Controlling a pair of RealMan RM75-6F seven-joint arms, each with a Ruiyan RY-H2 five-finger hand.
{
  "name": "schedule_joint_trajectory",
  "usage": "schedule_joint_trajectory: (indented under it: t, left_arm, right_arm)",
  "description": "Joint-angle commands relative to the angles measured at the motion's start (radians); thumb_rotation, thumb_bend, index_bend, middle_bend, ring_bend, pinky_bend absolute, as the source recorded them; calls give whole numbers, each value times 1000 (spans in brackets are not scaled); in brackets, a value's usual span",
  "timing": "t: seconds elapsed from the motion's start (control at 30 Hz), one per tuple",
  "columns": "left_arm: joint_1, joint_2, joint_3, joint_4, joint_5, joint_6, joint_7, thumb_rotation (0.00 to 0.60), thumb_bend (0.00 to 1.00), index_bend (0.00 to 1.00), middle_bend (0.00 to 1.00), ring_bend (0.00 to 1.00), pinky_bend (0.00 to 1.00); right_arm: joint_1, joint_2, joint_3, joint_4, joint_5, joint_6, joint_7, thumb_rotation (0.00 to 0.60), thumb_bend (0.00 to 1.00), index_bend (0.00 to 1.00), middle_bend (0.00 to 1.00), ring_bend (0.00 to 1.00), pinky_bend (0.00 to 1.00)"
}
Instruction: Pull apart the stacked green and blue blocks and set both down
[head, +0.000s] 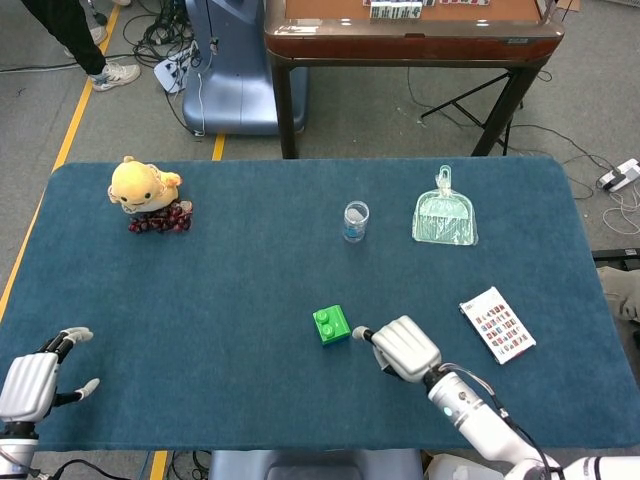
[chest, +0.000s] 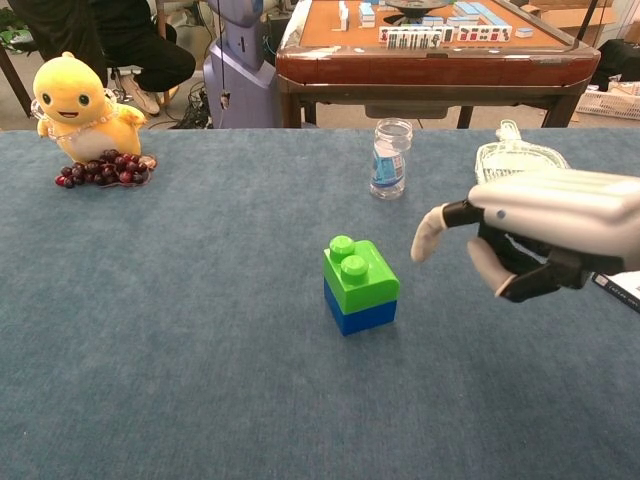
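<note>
The studded green plastic block (chest: 360, 273), stacked on the blue plastic block (chest: 362, 314), sits just left of the right hand (chest: 540, 225), nearer than the left hand (head: 32, 381); both hands hold nothing, fingers apart.

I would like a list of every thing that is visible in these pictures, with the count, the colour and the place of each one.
green block: 1, green, stacked on the blue block, table centre
blue block: 1, blue, under the green block
plush toy: 1, yellow, far left of table
grapes: 1 bunch, dark red, in front of the plush toy
bottle: 1, clear, small, far centre
dustpan: 1, pale green, far right
card pack: 1, white with a printed pattern, right side
table: 1, blue cover
left hand: 1, white, near left corner, holds nothing
right hand: 1, white, right of the blocks, clear of them
</note>
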Motion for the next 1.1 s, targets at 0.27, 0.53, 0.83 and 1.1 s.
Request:
schedule_joint_trajectory:
  t: [0.27, 0.53, 0.83, 1.1]
  left_arm:
    - [-2, -2, 1, -1, -1, -5, 5, 600, 146, 365, 278, 352, 579]
    - [0, -10, 3, 13, -4, -9, -5, 600, 147, 364, 278, 352, 579]
    - [0, -17, 5, 21, -2, -10, -10, 600, 146, 364, 277, 352, 579]
    - [1, -13, 3, 20, -3, -8, -18, 600, 147, 364, 278, 352, 579]
  right_arm:
    - [0, 39, 69, -60, 89, 17, 50, 600, 0, 321, 48, 13, 191]
    - [80, 31, 122, -76, 237, -37, 1, 600, 0, 29, 0, 0, 27]
    - [193, -42, 144, -34, 473, -38, -133, 600, 0, 56, 0, 0, 27]
    - [274, -111, 157, 40, 597, -45, -163, 600, 0, 163, 0, 0, 26]
